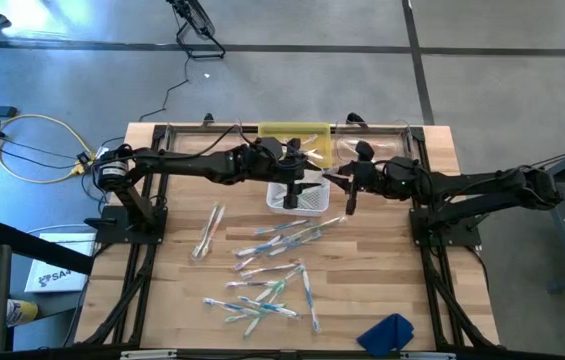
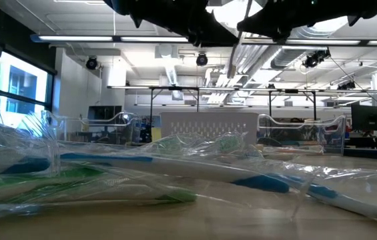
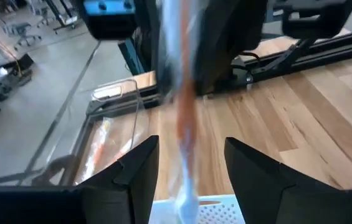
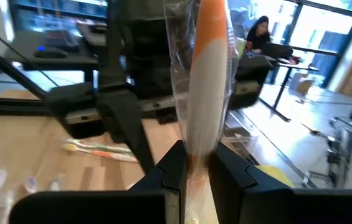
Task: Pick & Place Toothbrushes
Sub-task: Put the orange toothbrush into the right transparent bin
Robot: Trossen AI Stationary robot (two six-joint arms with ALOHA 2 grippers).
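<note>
Wooden table (image 1: 392, 290) planks fill the middle of the high view, with wrapped toothbrushes (image 1: 272, 270) scattered below centre and a white basket (image 1: 297, 197) just above them. Right tool (image 4: 193, 163) is pinching an orange-and-white toothbrush (image 4: 210, 74) in clear wrap. It lies roughly level between the pressed fingers, orange end toward the left tool, just right of the basket. Left tool (image 3: 188, 165) hangs over the basket with its fingers spread, nothing between them but the blurred brush beyond.

Risk, as I judge it: the slick wrap could let the brush slide through the pinch and drop outside the basket. The two tools are also close together over the basket, so a careless move could knock them together.
</note>
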